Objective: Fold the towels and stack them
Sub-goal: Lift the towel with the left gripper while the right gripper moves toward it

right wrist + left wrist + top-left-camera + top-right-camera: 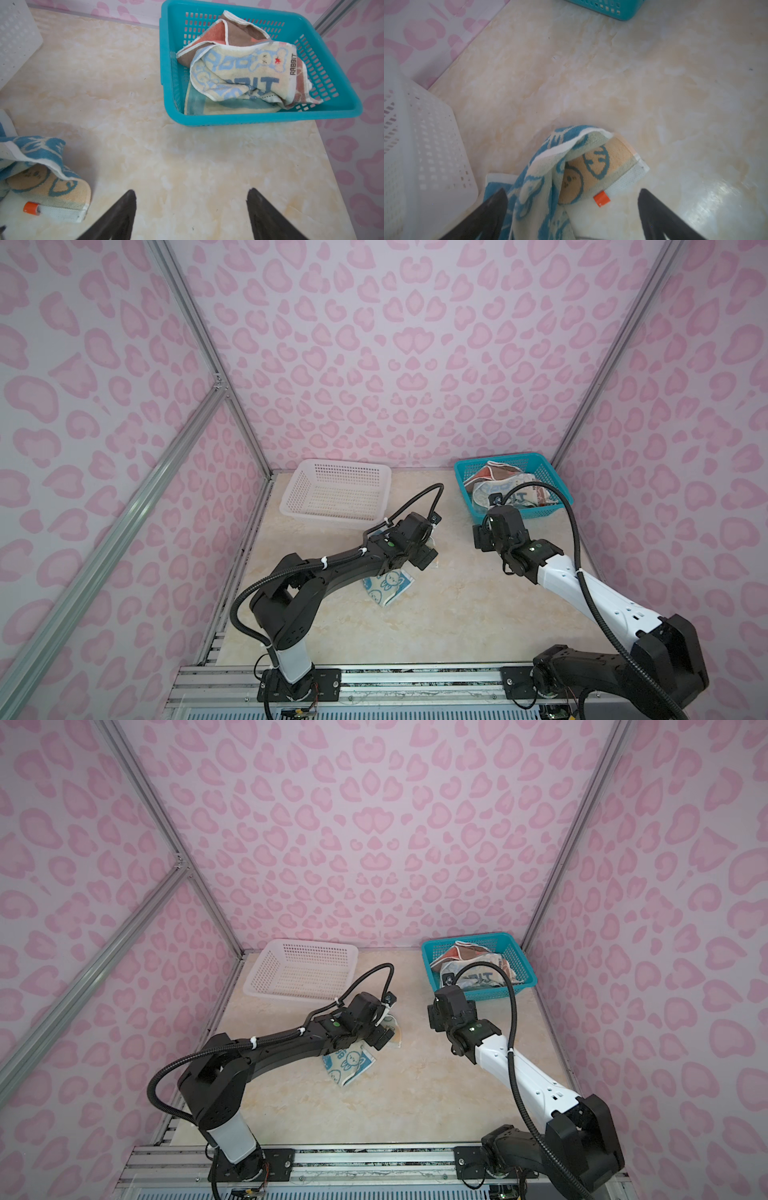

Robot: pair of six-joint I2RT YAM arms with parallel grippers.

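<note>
Left gripper (572, 190), right gripper (191, 189) agape, empty; one blue towel (387, 587), three towels (245, 70) in teal basket (249, 121).

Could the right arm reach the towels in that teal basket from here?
Probably yes: the right end effector is open and empty, bare table lies between, and the towels sit uncovered in the basket.

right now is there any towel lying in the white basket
No, in a top view the white basket shows only its bare perforated floor, while crumpled towels fill the teal basket.
</note>
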